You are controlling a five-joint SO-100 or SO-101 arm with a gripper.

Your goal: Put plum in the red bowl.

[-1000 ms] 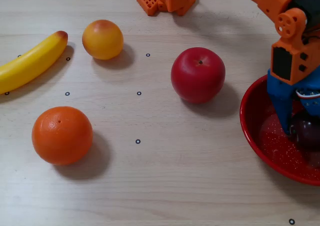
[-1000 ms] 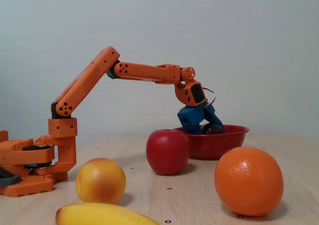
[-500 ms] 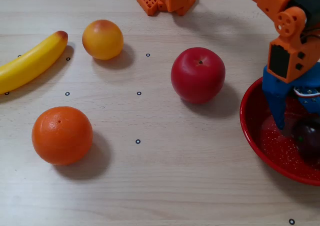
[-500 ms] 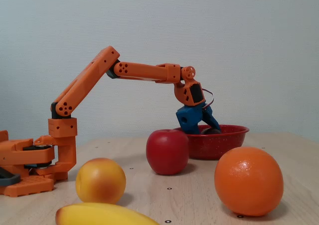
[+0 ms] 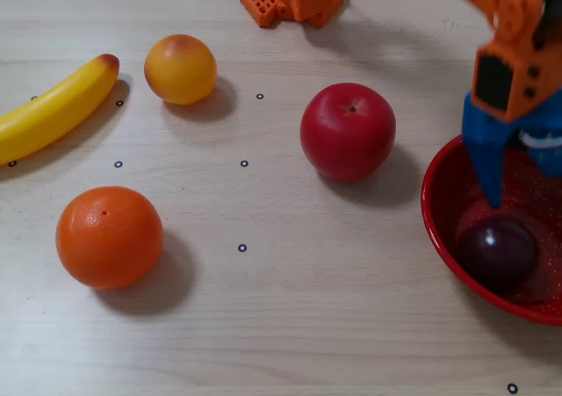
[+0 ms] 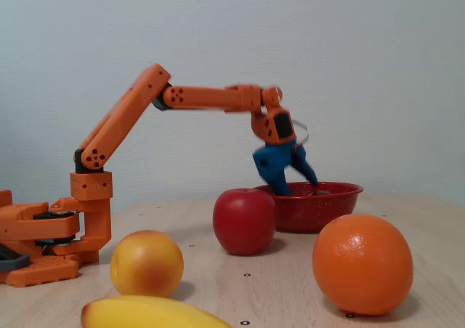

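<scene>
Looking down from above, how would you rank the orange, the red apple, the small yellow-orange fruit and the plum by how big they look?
1. Orange
2. Red apple, nearly alike
3. Plum
4. Yellow-orange fruit

I read this as a hobby robotics test bench: my orange printed arm (image 6: 145,117) is bolted onto a pale wood-grain table (image 5: 290,326) dotted with small black calibration rings, and behind the arm stands a bare white wall (image 6: 363,52).

end effector (image 6: 298,185) spread over red bowl (image 6: 320,206); apple (image 6: 244,221) beside
</scene>
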